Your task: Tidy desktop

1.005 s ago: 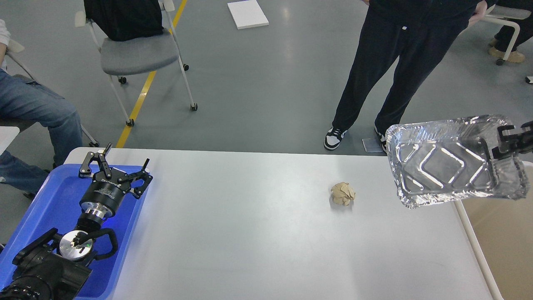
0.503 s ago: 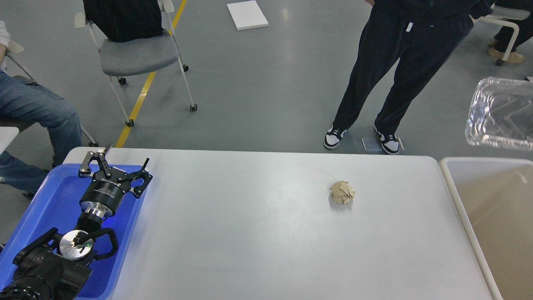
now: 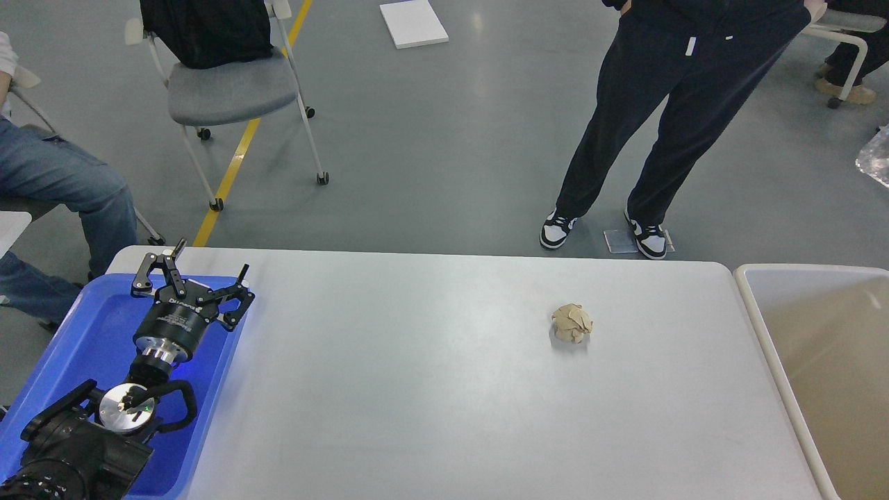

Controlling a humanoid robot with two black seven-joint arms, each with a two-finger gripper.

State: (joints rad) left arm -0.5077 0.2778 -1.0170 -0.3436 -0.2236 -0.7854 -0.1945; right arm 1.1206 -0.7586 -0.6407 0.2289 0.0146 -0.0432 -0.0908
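The desktop [image 3: 430,389] is a wide white-grey tabletop filling the lower part of the head view. A crumpled beige paper ball [image 3: 571,323] lies on it right of centre. My left gripper [image 3: 196,273] is open and empty, held over the blue tray [image 3: 83,340] at the table's left end. A sliver of the shiny foil tray [image 3: 876,158] shows at the right edge of the view, high off the table. My right gripper is out of view.
A beige open-topped bin [image 3: 819,347] stands against the table's right end. A person in dark trousers [image 3: 660,118] stands behind the far edge. A grey chair [image 3: 229,90] and a seated person's legs [image 3: 62,187] are at the back left.
The foil tray, held by my right gripper one second ago over the table's right end, has swung away to the right and is almost out of view. The left arm has not moved.
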